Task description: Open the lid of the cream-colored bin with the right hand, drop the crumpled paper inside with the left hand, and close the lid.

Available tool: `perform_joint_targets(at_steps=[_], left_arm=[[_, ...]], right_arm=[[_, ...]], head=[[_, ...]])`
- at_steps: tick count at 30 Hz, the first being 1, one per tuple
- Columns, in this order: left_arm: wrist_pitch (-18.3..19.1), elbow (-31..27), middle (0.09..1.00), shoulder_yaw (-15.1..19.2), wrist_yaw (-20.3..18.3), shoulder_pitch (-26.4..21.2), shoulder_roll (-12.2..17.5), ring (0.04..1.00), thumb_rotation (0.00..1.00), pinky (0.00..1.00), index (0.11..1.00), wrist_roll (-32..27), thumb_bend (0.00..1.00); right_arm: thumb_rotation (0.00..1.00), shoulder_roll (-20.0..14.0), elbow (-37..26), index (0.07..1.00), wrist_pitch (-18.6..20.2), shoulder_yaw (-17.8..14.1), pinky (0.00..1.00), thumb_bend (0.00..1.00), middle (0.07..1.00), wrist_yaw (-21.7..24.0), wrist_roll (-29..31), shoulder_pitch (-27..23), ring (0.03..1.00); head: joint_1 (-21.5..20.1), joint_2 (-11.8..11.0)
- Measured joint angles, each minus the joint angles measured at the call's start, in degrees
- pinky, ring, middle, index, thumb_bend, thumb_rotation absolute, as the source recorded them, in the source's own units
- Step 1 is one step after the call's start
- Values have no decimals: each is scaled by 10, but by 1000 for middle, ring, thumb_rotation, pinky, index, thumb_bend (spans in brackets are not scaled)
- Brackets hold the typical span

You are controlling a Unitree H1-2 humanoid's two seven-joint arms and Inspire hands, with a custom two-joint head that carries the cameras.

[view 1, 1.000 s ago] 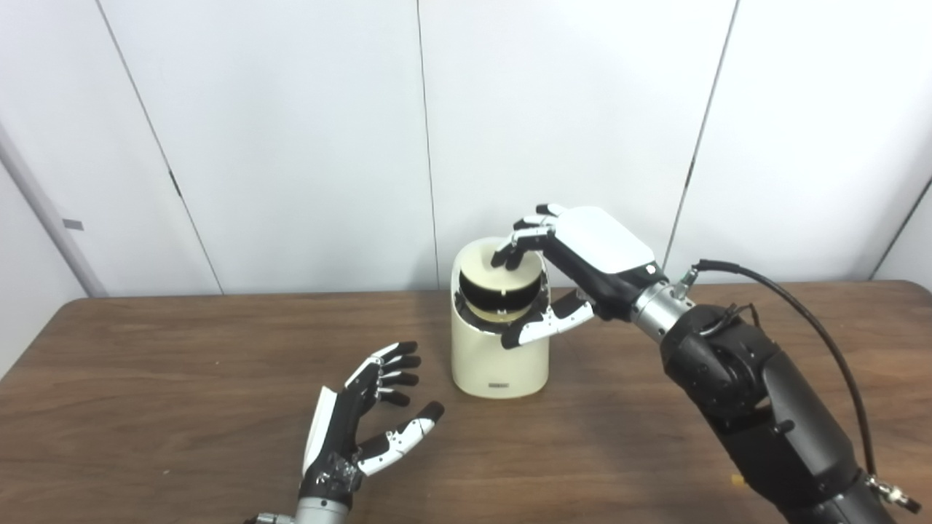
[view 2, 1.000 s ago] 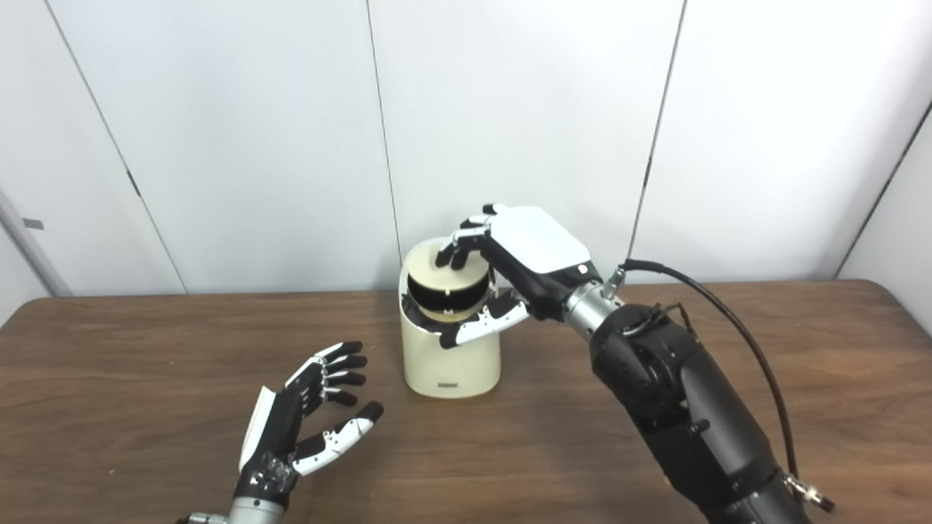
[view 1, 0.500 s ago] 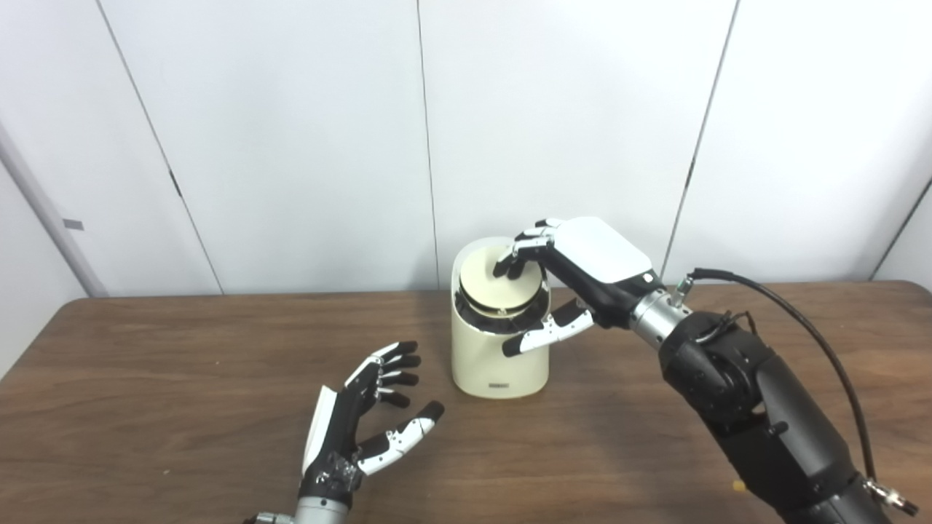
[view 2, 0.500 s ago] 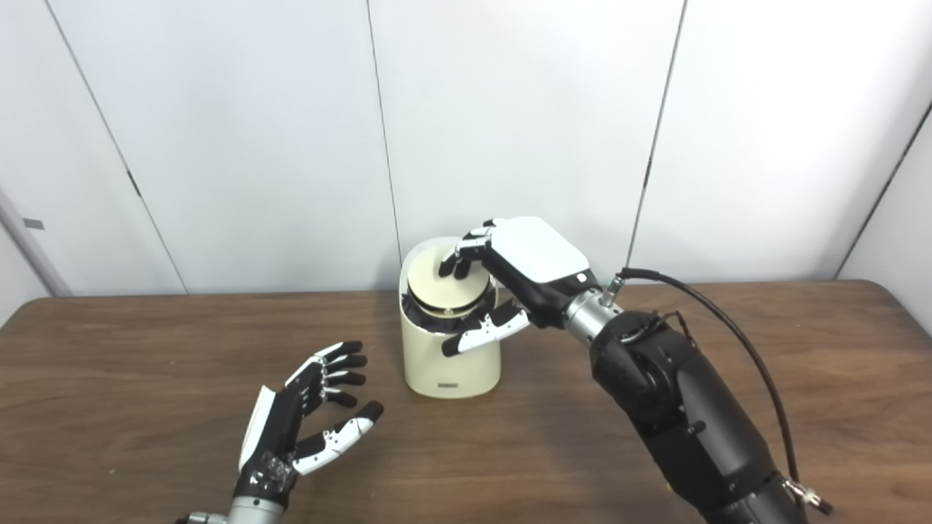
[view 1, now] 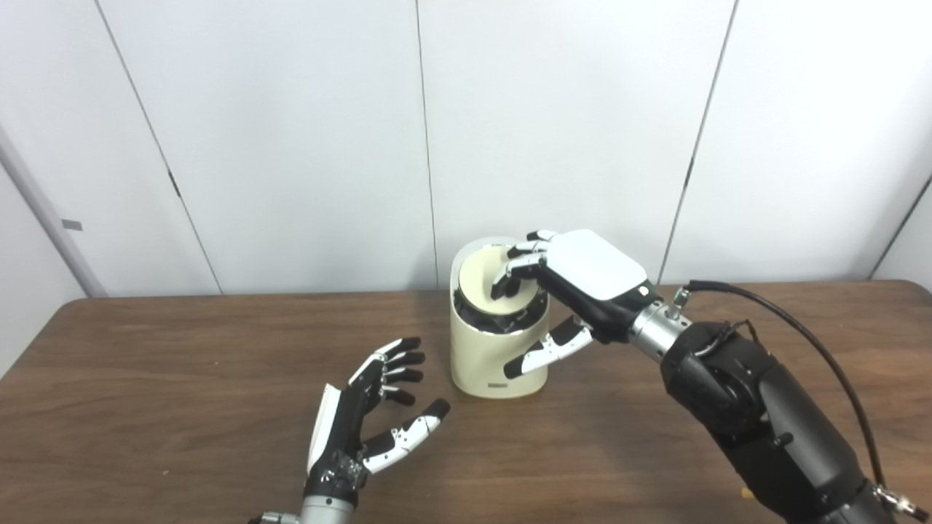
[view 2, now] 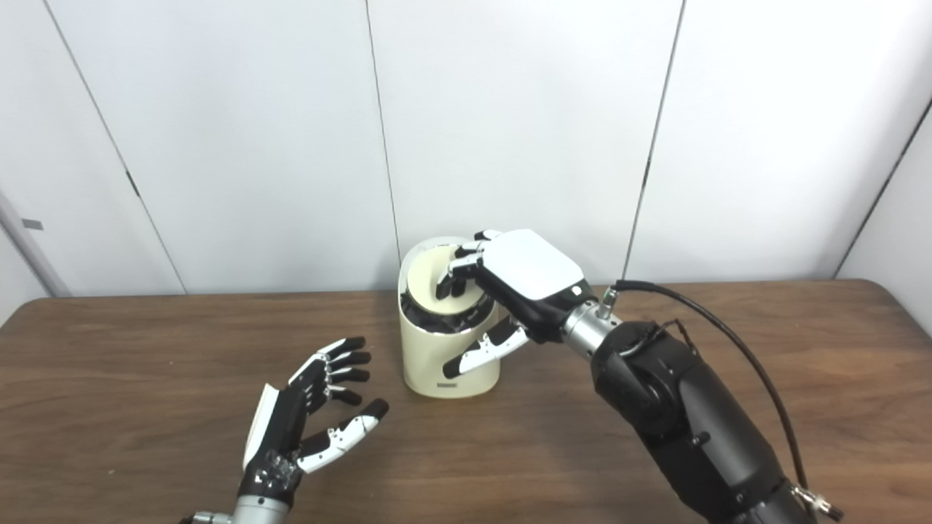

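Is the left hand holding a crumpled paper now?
No, the left hand is open and empty, its fingers spread above the table.

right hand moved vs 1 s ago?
Yes. The right hand has come down toward the cream-colored bin, which stayed put on the table. Its fingers now press the lid, lower than before.

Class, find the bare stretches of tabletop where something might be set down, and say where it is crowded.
Bare wood lies left of the bin to the table edge, and behind the right arm toward the far right corner. Crowded: the bin top under the right hand, and the near middle around the left hand.
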Motion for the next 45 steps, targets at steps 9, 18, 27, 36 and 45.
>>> perform_joint_targets(at_steps=[9,18,27,36,45], left_arm=[[1,-2,763,0,0,0,-1,701,253,577,813,-1,670],[2,-4,753,0,-2,2,-2,693,269,578,802,0,680],[4,-5,749,1,-3,7,-8,691,252,565,804,-11,689],[5,-10,752,0,-2,7,-9,691,251,571,806,-9,680],[5,-11,753,-1,-3,7,-9,695,251,564,810,-12,679]], right_arm=[[507,-2,0,617,-27,0,915,778,598,-10,-5,13,819],[487,-7,1,614,-43,0,900,769,598,-20,-5,20,812],[551,-5,-1,685,-16,-1,960,774,656,7,-3,17,859],[633,1,12,713,5,2,935,779,690,44,8,-8,875],[644,3,12,712,19,7,945,779,687,60,8,-19,876]], head=[[-1,8],[0,13],[1,15],[4,18],[4,22]])
